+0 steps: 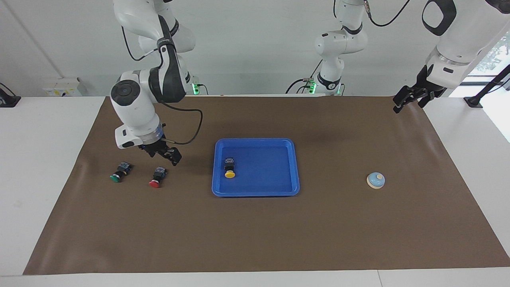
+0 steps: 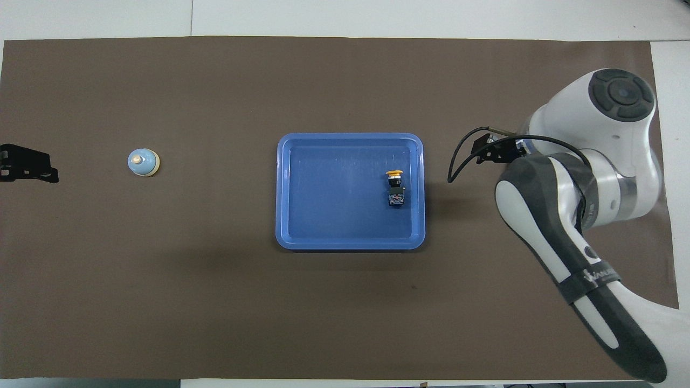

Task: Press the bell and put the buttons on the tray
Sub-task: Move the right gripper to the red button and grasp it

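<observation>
Your right gripper (image 1: 169, 154): jaws apart, empty, frame left, above the red button (image 1: 156, 178). Green button (image 1: 118, 173) alongside. Yellow button (image 1: 229, 168) in the tray (image 1: 279, 191), centre. Bell (image 1: 375, 180) at right. Left gripper (image 1: 406, 99): waiting upper right, apparently open.

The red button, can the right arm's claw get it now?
Probably yes. The right claw hangs open just above the red button, with nothing between them; the green button lies apart beside it.
</observation>
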Controlling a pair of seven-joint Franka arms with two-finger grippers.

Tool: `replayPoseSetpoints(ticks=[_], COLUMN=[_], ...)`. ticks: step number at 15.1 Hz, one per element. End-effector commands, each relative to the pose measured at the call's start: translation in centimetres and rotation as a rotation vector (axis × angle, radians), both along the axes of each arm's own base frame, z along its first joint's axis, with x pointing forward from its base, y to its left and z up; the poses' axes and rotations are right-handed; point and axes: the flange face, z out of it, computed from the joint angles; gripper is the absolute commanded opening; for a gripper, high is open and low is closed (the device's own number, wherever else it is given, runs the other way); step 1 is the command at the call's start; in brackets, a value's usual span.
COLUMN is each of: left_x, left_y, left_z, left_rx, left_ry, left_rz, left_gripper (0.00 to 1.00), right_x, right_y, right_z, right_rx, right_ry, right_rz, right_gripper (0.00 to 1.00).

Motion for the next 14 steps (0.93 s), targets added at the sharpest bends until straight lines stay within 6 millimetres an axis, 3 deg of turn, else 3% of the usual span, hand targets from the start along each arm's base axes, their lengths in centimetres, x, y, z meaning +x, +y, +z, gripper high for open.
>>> replayPoseSetpoints(ticks=[1, 3, 9, 14], left_x=[-0.9, -0.9, -0.9, -0.9], left_y=[0.0, 0.0, 0.0, 0.0], left_z=[0.2, 0.2, 0.2, 0.2], left_rx=[0.01, 0.01, 0.01, 0.01], left_ry=[0.004, 0.004, 0.004, 0.004], left_rz=[0.009, 0.009, 0.009, 0.009], left_gripper=[1.0, 1.0, 1.0, 1.0], right_x=[-1.8, -1.6, -1.1, -1.0], right_y=[-1.2, -2.4, -2.4, -2.1], right_z=[-2.7, -4.6, -9.1, -10.6], right_rx=[0.005, 0.005, 0.007, 0.007], right_ry=[-0.027, -0.045, -0.08, -0.078], right_rz=[0.038, 0.054, 0.083, 0.087], right_gripper=[1.0, 1.0, 1.0, 0.95])
